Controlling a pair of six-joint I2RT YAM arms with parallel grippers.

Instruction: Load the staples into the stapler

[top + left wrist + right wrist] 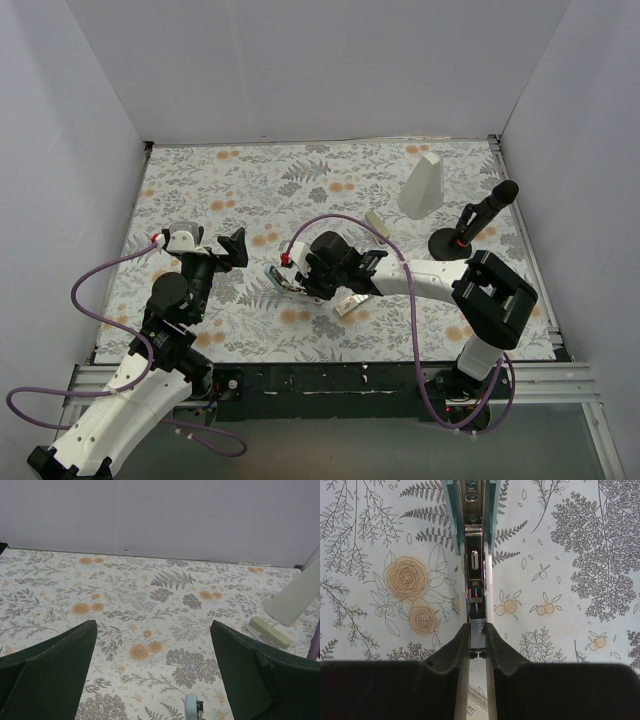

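Strip of staples pinched by the right gripper at the opened stapler

The stapler [473, 555] sits mid-table, a strip of staples at its silver channel's end nipped between the narrow jaws of the right gripper [477, 630]. The staples box [348, 305] is just beside it toward the near edge (contents hidden). The left gripper [152, 625] hovers nearby, spread wide and empty.
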